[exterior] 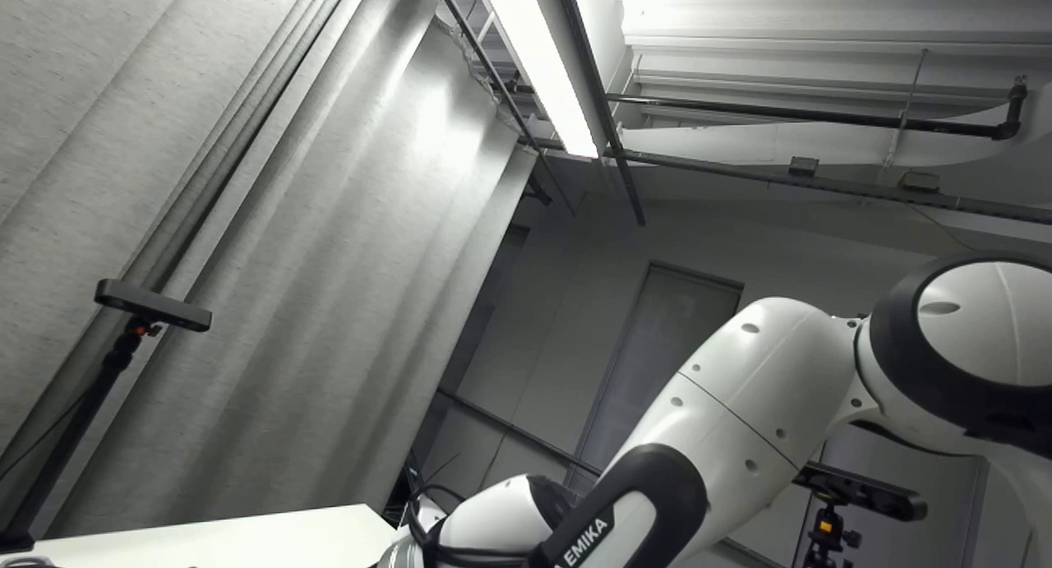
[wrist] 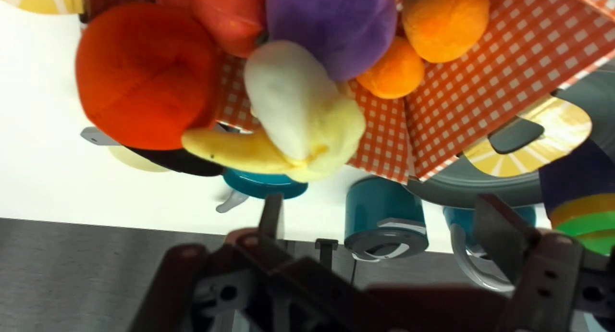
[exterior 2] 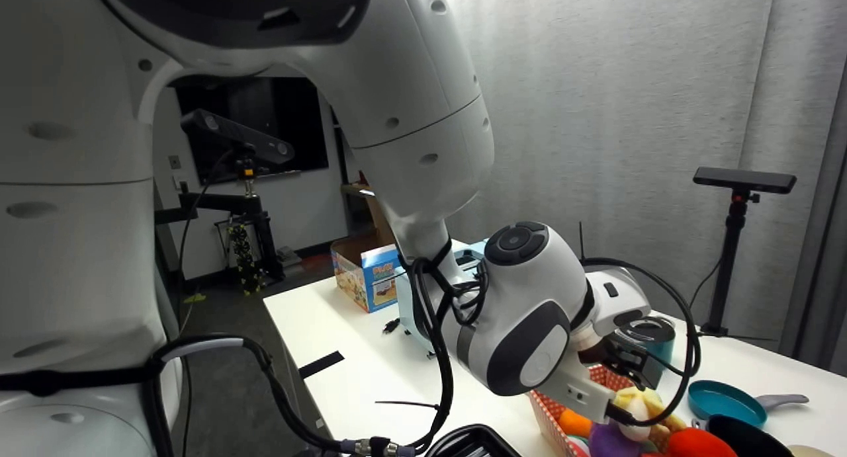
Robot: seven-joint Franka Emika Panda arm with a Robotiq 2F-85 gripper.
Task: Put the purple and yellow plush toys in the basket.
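The purple plush toy (wrist: 331,29) lies in the red-and-white checked basket (wrist: 499,77) in the wrist view. The yellow plush toy (wrist: 293,125), banana-like with a pale part, lies against it and reaches over the basket's rim. In an exterior view the purple toy (exterior 2: 612,442), the yellow toy (exterior 2: 640,404) and the basket (exterior 2: 548,414) are partly hidden by the wrist. My gripper (wrist: 379,212) is open with nothing between its fingers. It hangs above the basket's far part in an exterior view (exterior 2: 632,370). The remaining exterior view shows none of these toys.
Red (wrist: 146,77) and orange (wrist: 444,22) plush toys share the basket area. A teal pot (wrist: 382,212), a teal pan (exterior 2: 724,404) and a dark pan (exterior 2: 744,437) stand beyond it. A black tray (exterior 2: 473,442) and a printed box (exterior 2: 370,278) are on the white table (exterior 2: 370,371).
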